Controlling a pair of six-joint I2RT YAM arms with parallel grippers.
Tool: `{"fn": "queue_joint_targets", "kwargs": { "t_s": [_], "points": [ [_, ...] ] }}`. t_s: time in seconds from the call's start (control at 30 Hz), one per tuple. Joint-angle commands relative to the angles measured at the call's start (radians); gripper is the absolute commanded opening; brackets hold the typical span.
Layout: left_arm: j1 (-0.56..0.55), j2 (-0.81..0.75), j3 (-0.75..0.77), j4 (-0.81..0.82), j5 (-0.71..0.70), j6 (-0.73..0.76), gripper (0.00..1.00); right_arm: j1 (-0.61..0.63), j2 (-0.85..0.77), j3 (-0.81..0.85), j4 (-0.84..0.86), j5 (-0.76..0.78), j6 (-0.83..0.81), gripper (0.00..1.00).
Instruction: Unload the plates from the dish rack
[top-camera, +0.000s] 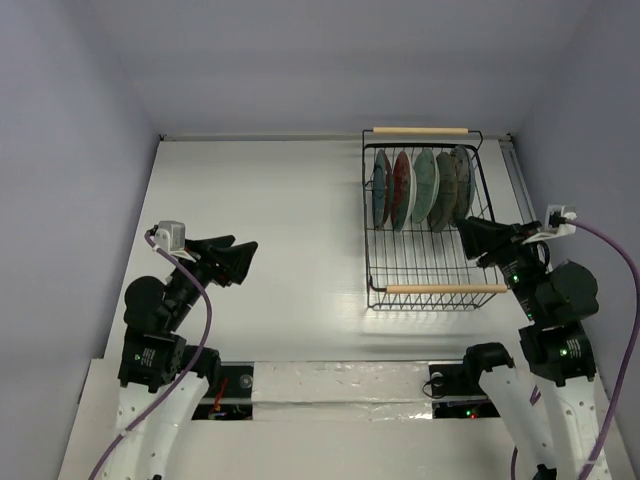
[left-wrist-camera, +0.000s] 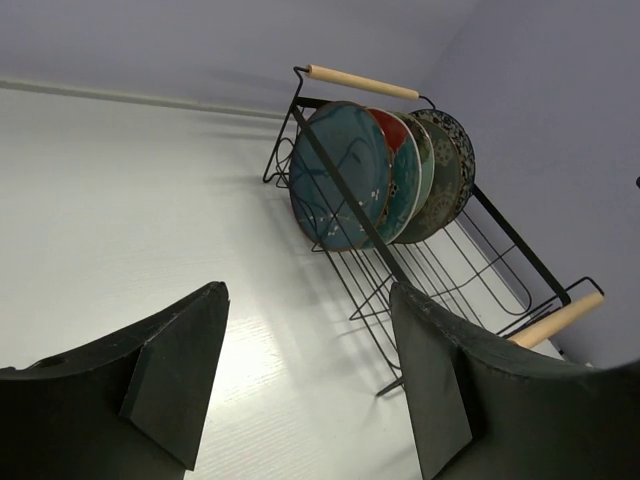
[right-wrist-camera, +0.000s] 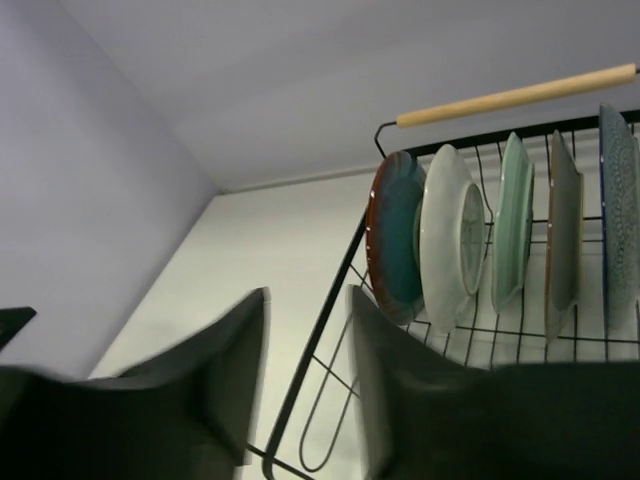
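The dish rack (top-camera: 445, 289), a black wire basket with two wooden bar handles, stands at the right of the table. Several plates (top-camera: 420, 188) stand on edge in a row at its far end. My left gripper (top-camera: 248, 258) hovers open and empty over bare table, well left of the rack. From the left wrist, the gripper (left-wrist-camera: 308, 290) faces the rack (left-wrist-camera: 360, 80), with a teal plate (left-wrist-camera: 340, 175) in front. My right gripper (top-camera: 465, 228) is over the rack's right side, just near of the plates. It (right-wrist-camera: 307, 295) is open and empty, and the rack's rim (right-wrist-camera: 330, 300) shows beyond the gap, with the plates (right-wrist-camera: 450, 240) behind.
Pale walls enclose the white table (top-camera: 280, 220) on the left, back and right. The rack sits close to the right wall. A taped strip (top-camera: 340, 382) runs along the near edge between the arm bases.
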Motion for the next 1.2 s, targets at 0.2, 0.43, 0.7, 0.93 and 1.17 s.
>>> {"fn": "queue_joint_targets", "kwargs": {
  "t_s": [0.2, 0.43, 0.7, 0.93, 1.17],
  "points": [
    [-0.003, -0.018, -0.006, 0.060, 0.063, 0.019, 0.64, -0.004, 0.176, 0.102, 0.015, -0.029, -0.054, 0.00],
    [-0.003, -0.033, -0.008, 0.055, 0.013, 0.011, 0.17, 0.014, 0.408, 0.152, 0.015, 0.086, -0.052, 0.00],
    [-0.012, -0.035, 0.003, 0.011, -0.099, 0.002, 0.00, 0.132, 0.722, 0.335, -0.077, 0.419, -0.133, 0.00],
    [-0.031, -0.047, 0.002, 0.000, -0.122, -0.004, 0.16, 0.142, 0.891, 0.430, -0.097, 0.583, -0.155, 0.26],
    [-0.049, -0.058, 0.003, -0.002, -0.131, -0.006, 0.27, 0.142, 1.027, 0.505, -0.115, 0.657, -0.198, 0.37]
  ]
}}
